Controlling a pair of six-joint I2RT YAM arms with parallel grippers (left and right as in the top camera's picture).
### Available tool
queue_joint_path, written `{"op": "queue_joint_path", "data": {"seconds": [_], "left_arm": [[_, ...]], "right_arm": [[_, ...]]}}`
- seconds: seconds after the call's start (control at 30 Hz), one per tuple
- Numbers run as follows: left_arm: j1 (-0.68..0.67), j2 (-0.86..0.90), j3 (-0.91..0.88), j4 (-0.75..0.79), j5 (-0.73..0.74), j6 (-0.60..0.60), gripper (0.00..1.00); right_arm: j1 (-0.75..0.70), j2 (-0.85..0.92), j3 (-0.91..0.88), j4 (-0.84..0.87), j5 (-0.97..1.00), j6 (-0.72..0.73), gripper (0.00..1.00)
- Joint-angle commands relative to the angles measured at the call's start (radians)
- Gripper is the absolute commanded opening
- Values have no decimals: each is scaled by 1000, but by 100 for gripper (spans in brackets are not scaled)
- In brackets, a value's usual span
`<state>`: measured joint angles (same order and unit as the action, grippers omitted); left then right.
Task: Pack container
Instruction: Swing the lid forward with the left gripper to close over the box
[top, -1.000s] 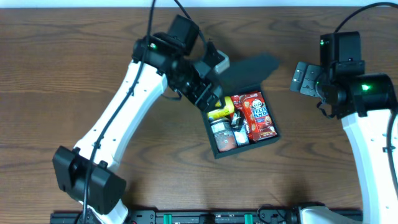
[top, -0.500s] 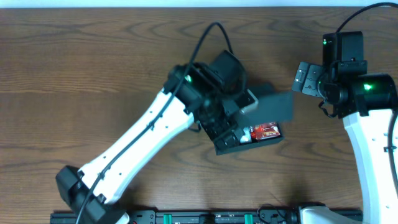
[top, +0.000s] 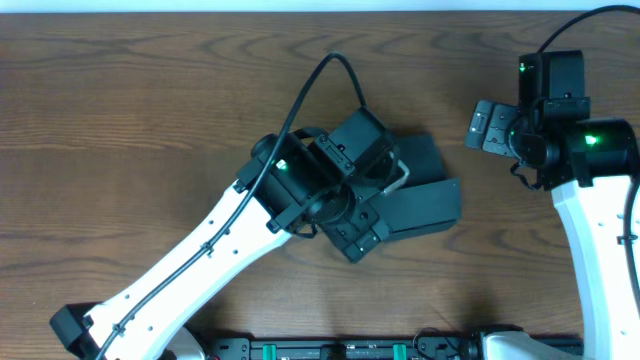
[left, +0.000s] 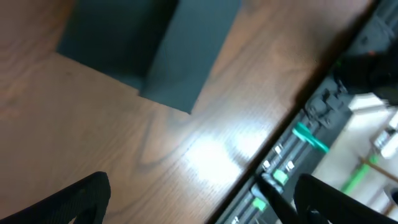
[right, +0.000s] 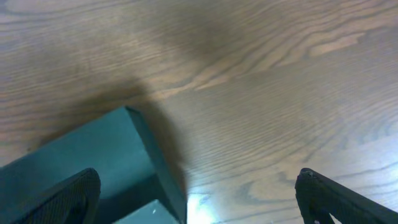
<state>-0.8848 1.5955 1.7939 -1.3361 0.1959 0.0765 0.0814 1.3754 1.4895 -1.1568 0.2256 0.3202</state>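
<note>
The left gripper (left: 199, 186) has its black fingers spread wide with nothing between them. The right gripper (right: 198, 180) is likewise spread and empty. Directly under the left wrist, reaching out toward the right arm, sits the dark teal-green, matte, square container (top: 432, 205), near the middle of the brown wood-grain table (top: 120, 120). The left arm is clearly the nearer one. From overhead its wrist covers the box's left part, while the right gripper hangs well apart, off toward the far right. The exposed teal panel runs roughly left to right, tilted a little.

Overhead shows two teal planes meeting at an angle, and I cannot tell from them whether the box is fully closed; no contents show. The left wrist camera looks across the box to the black rail (left: 298, 155) at the table's edge. The right wrist camera shows a raised teal edge standing above a lower plane, a height difference that the overhead view flattens.
</note>
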Motion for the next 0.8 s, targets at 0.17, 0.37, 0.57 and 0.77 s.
{"op": "queue_joint_path", "data": {"seconds": [0.17, 0.37, 0.57, 0.77], "left_arm": [[51, 145, 8, 164, -91, -47, 95], [128, 302, 8, 299, 218, 12, 95], [125, 386, 8, 269, 301, 22, 95], [49, 386, 8, 185, 329, 37, 95]], "right_arm": [[-13, -1, 6, -17, -69, -35, 99], [-13, -1, 6, -25, -69, -38, 99], [-13, -1, 6, -24, -69, -46, 99], [-17, -1, 6, -6, -64, -73, 99]]}}
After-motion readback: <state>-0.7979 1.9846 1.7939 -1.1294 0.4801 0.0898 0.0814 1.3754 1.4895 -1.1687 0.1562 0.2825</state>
